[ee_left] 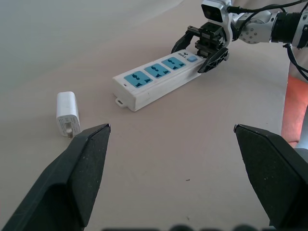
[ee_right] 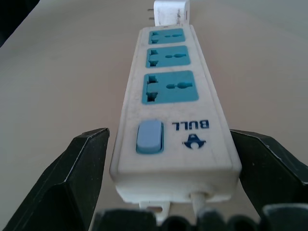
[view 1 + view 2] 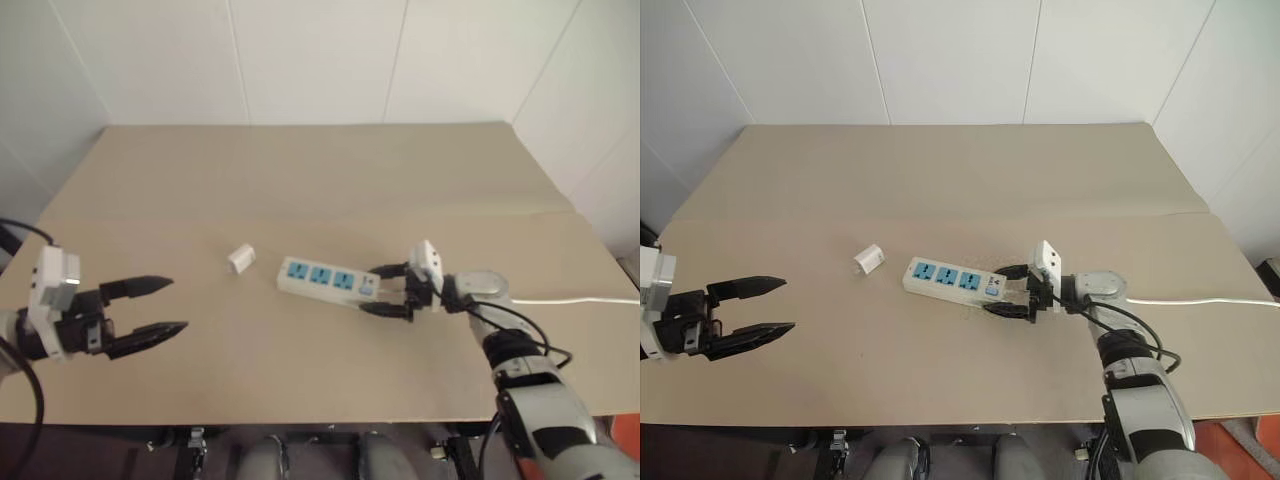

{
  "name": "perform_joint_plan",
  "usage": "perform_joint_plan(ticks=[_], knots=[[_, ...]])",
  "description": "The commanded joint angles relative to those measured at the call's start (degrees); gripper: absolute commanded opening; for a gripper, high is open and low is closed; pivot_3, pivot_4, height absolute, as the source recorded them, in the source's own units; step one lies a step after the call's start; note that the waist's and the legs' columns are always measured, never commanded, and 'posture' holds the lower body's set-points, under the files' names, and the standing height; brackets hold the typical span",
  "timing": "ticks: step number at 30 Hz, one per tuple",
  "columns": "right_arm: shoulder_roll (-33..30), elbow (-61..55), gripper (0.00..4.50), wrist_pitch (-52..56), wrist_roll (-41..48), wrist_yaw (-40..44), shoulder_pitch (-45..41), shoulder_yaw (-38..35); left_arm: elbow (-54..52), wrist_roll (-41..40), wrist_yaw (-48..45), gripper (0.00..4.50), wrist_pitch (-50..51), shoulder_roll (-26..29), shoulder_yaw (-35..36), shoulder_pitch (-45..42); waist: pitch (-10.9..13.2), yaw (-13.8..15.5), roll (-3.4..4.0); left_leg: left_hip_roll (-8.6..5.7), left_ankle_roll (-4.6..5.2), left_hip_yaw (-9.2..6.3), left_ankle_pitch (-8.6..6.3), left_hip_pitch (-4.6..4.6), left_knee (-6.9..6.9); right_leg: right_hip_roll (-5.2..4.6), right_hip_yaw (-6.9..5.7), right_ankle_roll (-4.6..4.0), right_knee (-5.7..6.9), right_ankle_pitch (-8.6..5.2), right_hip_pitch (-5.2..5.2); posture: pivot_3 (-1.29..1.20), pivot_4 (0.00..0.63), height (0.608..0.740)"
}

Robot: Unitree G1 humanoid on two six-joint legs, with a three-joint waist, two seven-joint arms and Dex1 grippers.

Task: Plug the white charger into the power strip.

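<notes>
While the strip lies flat near the middle of the counter, slanted a little, the right hand sits at its switch end with one black finger on either side of that end. The fingers are spread wider than the strip; in the right wrist view there is a narrow gap between the left finger and the strip's side, so nothing is gripped. That view looks along the strip from the switch end: the blue switch is closest, then three blue socket faces in a row, all unoccupied. A white cord leaves the switch end and runs across the counter toward the right edge.

The charger lies on its side on the counter just beyond the strip's far end, on the robot's left of it, apart from it and not plugged in. In the left wrist view its metal prongs can be seen at one end.

The left hand hovers over the left part of the counter, well apart from the charger and strip, pointing toward them. Its two fingers are spread wide and hold nothing.
</notes>
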Motion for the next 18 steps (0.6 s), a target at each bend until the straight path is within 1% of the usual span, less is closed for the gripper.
perform_joint_plan(ticks=[1,7,18], knots=[[0.9,0.3,4.49,-4.0,-0.1,-1.9,-0.1,-1.2,-0.5,0.0,0.2,4.50,-1.7,0.5,1.1,-0.9,0.0,0.0,0.00,0.00,0.00,0.00,0.00,0.00,0.00,0.00,0.00,0.00,0.00,0.00,0.00,0.00,0.150,0.740],[1.3,2.1,4.49,-8.2,0.2,-2.7,1.4,-2.0,0.5,0.5,0.1,4.50,-2.3,0.6,0.1,-1.8,0.0,0.0,0.00,0.00,0.00,-0.01,0.00,0.01,0.00,0.00,0.00,0.00,0.02,0.00,0.00,0.00,0.150,0.740],[0.2,6.4,4.49,-11.2,-0.4,-1.3,-0.8,-2.3,2.6,1.2,-0.5,4.50,-2.9,0.5,-2.5,-5.1,0.0,-0.1,0.00,-0.03,0.00,0.01,0.00,0.11,-0.01,0.01,0.01,0.00,0.08,0.00,0.04,0.00,0.150,0.740]])
